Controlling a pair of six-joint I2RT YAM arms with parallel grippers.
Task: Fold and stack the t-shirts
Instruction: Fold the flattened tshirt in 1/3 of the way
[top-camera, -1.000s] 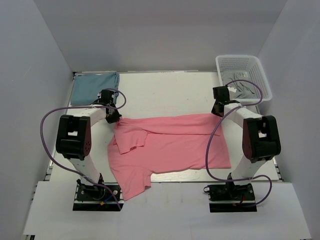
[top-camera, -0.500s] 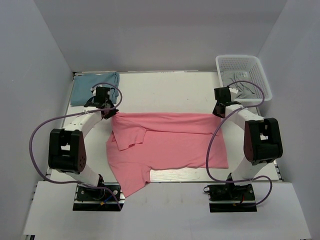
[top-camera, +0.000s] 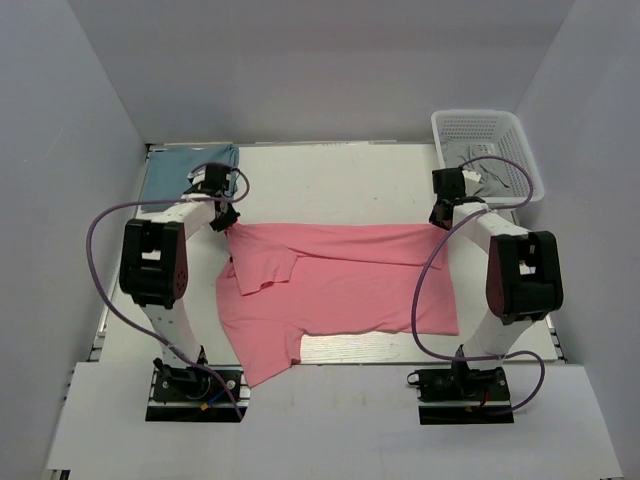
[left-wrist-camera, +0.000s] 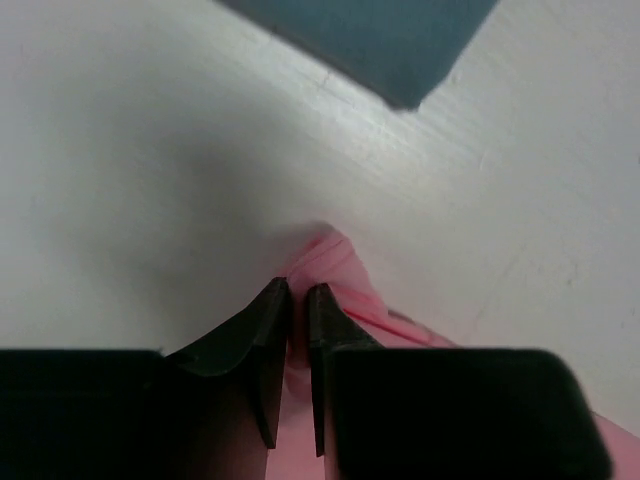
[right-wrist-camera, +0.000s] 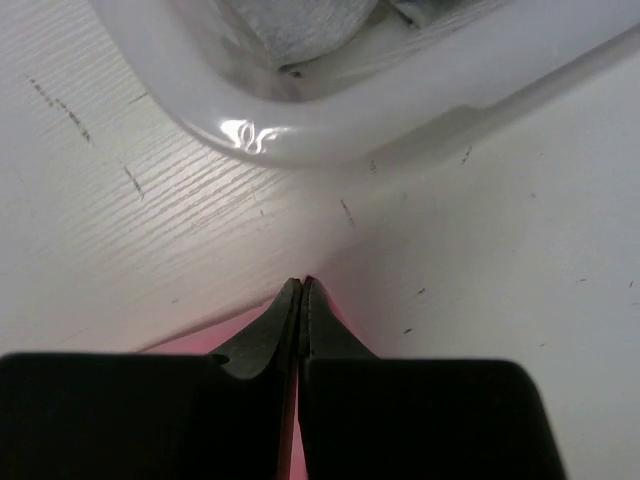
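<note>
I have the left gripper (left-wrist-camera: 298, 292) opening slightly at, and the right gripper (right-wrist-camera: 301, 285) pinched shut on, the far edge of the soft salmon-pink t-shirt (top-camera: 330, 285), spread mid-counter. A folded dusty teal t-shirt (top-camera: 175, 172) lies in the far-left corner. A white plastic mesh basket (top-camera: 450, 135) holds grey cloth (top-camera: 488, 182) in the far-right corner.

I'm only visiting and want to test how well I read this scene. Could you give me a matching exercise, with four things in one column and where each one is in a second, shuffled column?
Things
1. pink t-shirt
2. teal t-shirt
3. white basket
4. grey cloth

Places
A. at the far right corner of the table
B. folded at the far left corner
C. spread across the middle, between the two arms
D. lying inside the basket

Pairs: 1-C, 2-B, 3-A, 4-D
</note>
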